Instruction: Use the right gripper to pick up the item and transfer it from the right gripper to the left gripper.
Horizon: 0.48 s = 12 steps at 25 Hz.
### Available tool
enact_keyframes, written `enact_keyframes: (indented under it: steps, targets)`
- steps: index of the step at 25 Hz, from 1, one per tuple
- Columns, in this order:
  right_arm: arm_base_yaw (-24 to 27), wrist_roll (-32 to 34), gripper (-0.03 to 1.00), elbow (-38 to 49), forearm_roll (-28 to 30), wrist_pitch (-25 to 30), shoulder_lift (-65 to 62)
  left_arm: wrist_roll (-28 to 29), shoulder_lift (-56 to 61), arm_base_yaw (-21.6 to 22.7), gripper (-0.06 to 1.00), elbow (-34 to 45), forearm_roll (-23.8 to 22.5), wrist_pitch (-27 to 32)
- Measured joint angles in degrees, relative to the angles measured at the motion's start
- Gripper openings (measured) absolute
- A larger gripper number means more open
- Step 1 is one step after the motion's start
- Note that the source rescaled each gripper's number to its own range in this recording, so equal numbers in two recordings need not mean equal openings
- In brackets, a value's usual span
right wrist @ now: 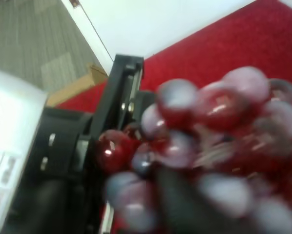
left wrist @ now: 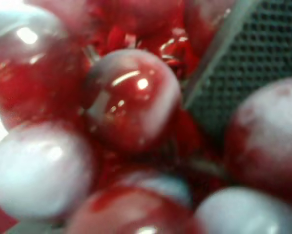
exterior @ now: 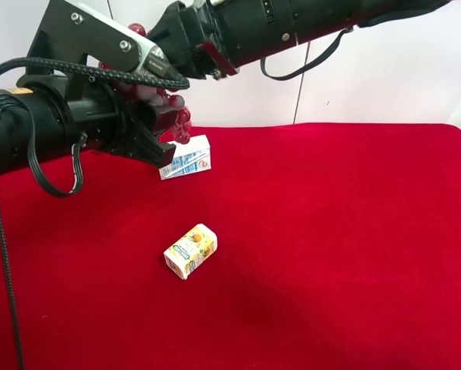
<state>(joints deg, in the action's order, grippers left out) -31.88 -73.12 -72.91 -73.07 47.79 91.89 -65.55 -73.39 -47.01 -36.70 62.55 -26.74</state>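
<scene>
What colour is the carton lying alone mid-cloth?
The carton is mainly yellow; the exterior high view shows it best.

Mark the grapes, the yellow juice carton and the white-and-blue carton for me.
grapes (right wrist: 214, 105): right wrist view, on a dark red grape in mid-bunch.
yellow juice carton (exterior: 190, 250): exterior high view, on its printed top face.
white-and-blue carton (exterior: 188, 163): exterior high view, on its printed side.

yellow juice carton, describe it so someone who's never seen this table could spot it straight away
A red cloth covers the table. Near its middle in the exterior high view, the yellow juice carton lies alone on open cloth. The only other box, the white-and-blue carton, sits farther back, right below the grapes held in the air.
</scene>
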Motion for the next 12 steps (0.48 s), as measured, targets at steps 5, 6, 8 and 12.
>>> enact_keyframes:
  steps: [5,6,8,12]
  targets:
    - [0.1,2.0,0.92,0.0,8.9,-4.7,-4.0,0.0,0.1,-0.4,0.01,-0.3,-1.4,0.2]
    - [0.1,3.3,0.95,0.0,11.5,-4.9,-5.1,0.0,0.1,-0.4,0.01,-0.5,-1.6,0.4]
    - [0.1,7.4,0.97,0.0,16.9,-5.0,-7.9,0.2,0.2,-0.4,0.01,-0.5,-1.5,0.3]
    - [0.0,23.4,0.99,0.0,28.4,-3.4,-14.8,0.2,0.0,-0.4,0.01,-0.5,-1.0,0.4]
